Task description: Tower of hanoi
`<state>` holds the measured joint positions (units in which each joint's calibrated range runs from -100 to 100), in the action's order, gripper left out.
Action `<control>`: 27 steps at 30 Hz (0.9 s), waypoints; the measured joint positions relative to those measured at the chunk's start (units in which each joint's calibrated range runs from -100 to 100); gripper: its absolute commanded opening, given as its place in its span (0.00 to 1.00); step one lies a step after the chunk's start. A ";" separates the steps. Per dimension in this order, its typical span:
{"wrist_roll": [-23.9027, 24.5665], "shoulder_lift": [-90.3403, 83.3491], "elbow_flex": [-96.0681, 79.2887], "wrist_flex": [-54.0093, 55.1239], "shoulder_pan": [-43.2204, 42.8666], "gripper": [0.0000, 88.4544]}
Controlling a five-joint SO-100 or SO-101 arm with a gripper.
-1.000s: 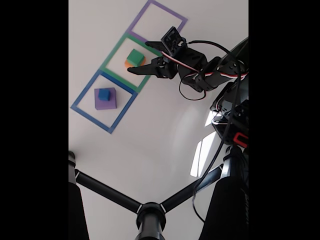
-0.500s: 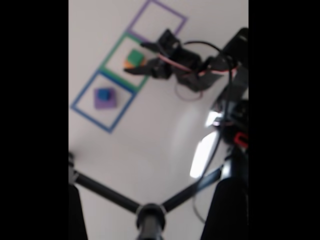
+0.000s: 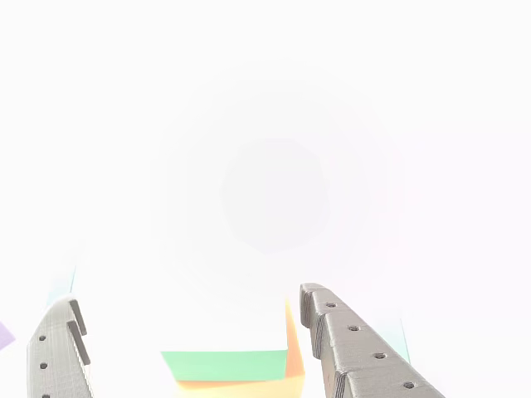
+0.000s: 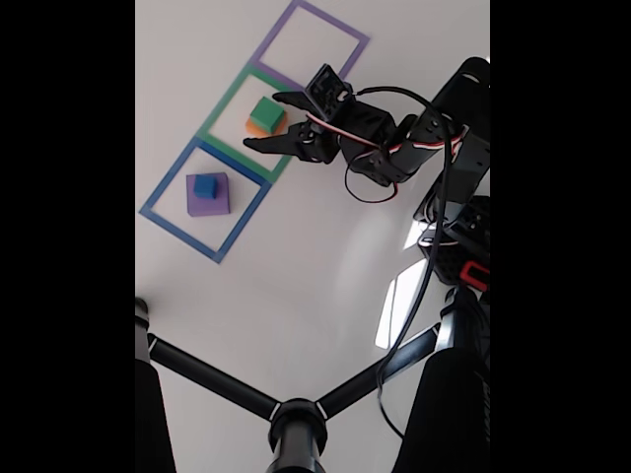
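starting with the other view, much of the picture is washed out to white, yet two grey fingers (image 3: 348, 348) are seen reaching up from the lower edge, spread wide, with nothing held between them. the green block (image 3: 224, 363) is framed in the gap, resting on an orange block (image 3: 290, 348) whose edge shows beneath and to the right; the gripper (image 3: 187, 303) is judged to be lined up this way so that the top piece can be straddled before a close.

in the fixed view, three taped squares are laid in a diagonal row as the pegs of the puzzle. the green-on-orange stack (image 4: 266, 115) is found inside the green square (image 4: 225, 101), the blue block (image 4: 205, 185) sits on a purple block (image 4: 208, 200) inside the blue square (image 4: 158, 194), and the purple square (image 4: 340, 27) has nothing in it. the open gripper (image 4: 258, 120) is held just beside the green block, one finger on each side, apparently not yet touching. a tripod (image 4: 296, 424) is seen at the bottom edge.
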<state>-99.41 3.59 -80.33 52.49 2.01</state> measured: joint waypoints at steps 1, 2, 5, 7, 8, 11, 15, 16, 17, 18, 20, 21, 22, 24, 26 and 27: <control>0.00 0.00 0.00 0.00 0.00 0.30; 0.00 0.25 0.00 0.00 -0.08 0.29; 0.00 0.51 0.00 0.00 -0.08 0.27; 0.00 1.01 0.00 0.08 -0.25 0.25; 0.00 1.18 0.00 0.24 -0.25 0.24; 0.00 1.35 0.26 0.56 -0.49 0.22; 0.00 1.35 0.26 0.64 -0.57 0.18; 0.00 1.35 0.26 0.64 -0.65 0.18; 0.00 1.35 0.26 0.64 -0.74 0.17; 0.00 1.35 0.26 0.64 -0.82 0.15; 0.00 1.35 0.26 0.64 -0.98 0.13; 0.00 1.35 0.26 0.64 -0.98 0.12; 0.00 1.35 0.26 0.64 -0.98 0.11; 0.00 1.52 0.26 0.64 -0.98 0.10; 0.00 1.52 0.26 0.64 -0.98 0.10; 0.00 1.52 0.26 0.64 -0.98 0.10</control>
<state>-99.41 5.11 -80.07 53.13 1.02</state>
